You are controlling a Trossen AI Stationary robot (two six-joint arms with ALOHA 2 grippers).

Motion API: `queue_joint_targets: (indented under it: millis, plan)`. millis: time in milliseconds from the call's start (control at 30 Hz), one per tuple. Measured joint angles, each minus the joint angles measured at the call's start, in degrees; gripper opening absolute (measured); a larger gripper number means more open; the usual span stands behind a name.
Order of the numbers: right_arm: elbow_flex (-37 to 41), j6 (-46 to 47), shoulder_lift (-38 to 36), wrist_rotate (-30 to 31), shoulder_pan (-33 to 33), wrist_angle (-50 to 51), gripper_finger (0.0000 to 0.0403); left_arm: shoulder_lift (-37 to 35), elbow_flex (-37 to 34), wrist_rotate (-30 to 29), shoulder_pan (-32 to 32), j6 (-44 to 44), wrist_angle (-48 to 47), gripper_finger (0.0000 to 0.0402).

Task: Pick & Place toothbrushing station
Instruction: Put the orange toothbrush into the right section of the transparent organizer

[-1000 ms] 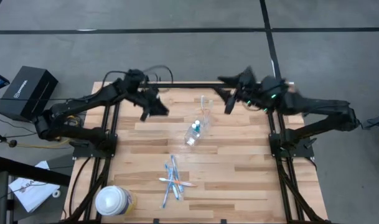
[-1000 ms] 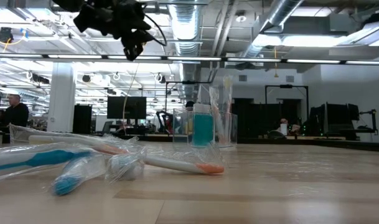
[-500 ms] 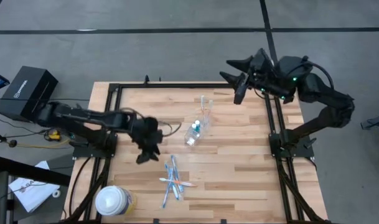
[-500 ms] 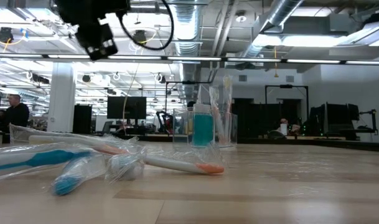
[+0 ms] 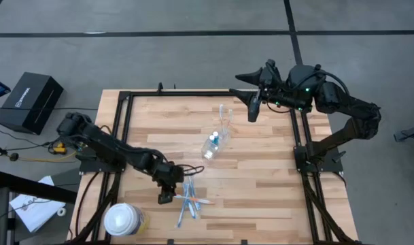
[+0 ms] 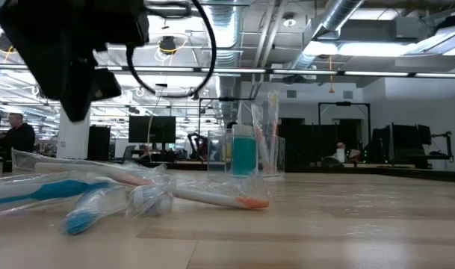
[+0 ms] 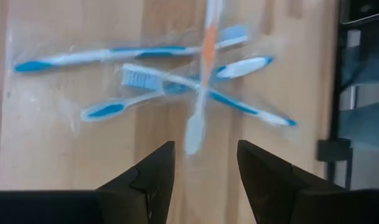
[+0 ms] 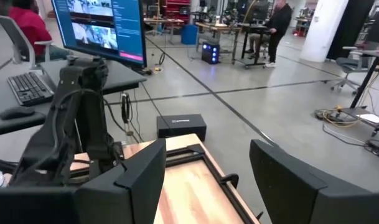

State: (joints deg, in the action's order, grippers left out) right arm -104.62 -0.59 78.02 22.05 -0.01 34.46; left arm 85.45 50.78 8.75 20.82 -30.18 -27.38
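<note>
Several blue, white and orange toothbrushes (image 5: 188,197) in clear wrappers lie crossed in a loose pile on the wooden table, toward its near edge. In the left wrist view the toothbrushes (image 7: 177,81) show just beyond my fingers. My left gripper (image 5: 167,192) hangs open over the pile's left side, pointing steeply down, with nothing between its fingers (image 7: 155,171). The clear cup (image 5: 217,139) stands upright at mid-table, holding blue tubes (image 6: 243,153) and two toothbrushes (image 6: 261,134). My right gripper (image 5: 251,103) is open, raised above the far right of the table.
A large round white-topped container (image 5: 122,219) stands at the near left corner, close to the left arm. A black box (image 5: 33,101) sits on the floor to the left of the table. The bare table (image 5: 261,184) stretches right of the pile.
My left gripper has swept from the far left of the table toward the near edge and down, tipping from nearly level to steeply downward, ending over the toothbrush pile. My right arm has folded up higher over the far right. The toothbrushes and the cup have not moved.
</note>
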Motion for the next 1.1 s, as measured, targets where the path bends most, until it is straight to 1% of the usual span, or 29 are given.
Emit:
queue_joint_targets:
  millis: [167, 333, 500, 667, 933, 1100]
  plan:
    - [0.00, 0.14, -0.12, -1.21, 0.37, -0.18, 0.0223, 3.19, 0.00, -0.47, -0.07, 1.47, 0.57, 0.0171]
    - [0.00, 0.14, -0.24, -1.28, 0.44, -0.18, 0.0223, 5.21, 0.00, 0.42, 0.07, 2.35, 2.11, 0.0171]
    - [0.00, 0.12, -0.24, -1.28, 0.44, -0.15, 0.0223, 5.36, 0.00, 3.09, 0.52, 1.92, 5.33, 0.0172]
    - [0.00, 0.12, -0.24, -1.69, 0.44, -0.14, 0.0223, 5.50, 0.00, 3.28, 1.82, 1.79, 5.39, 0.0174]
    - [0.00, 0.12, -0.24, -2.57, 0.28, -0.14, 0.0223, 5.86, -2.09, 0.27, 2.62, 0.00, 5.67, 0.0175]
    - [0.00, 0.14, -0.24, -2.57, 0.28, -0.17, 0.0223, 5.86, -3.13, -0.23, 2.61, -0.10, 7.97, 0.0175]
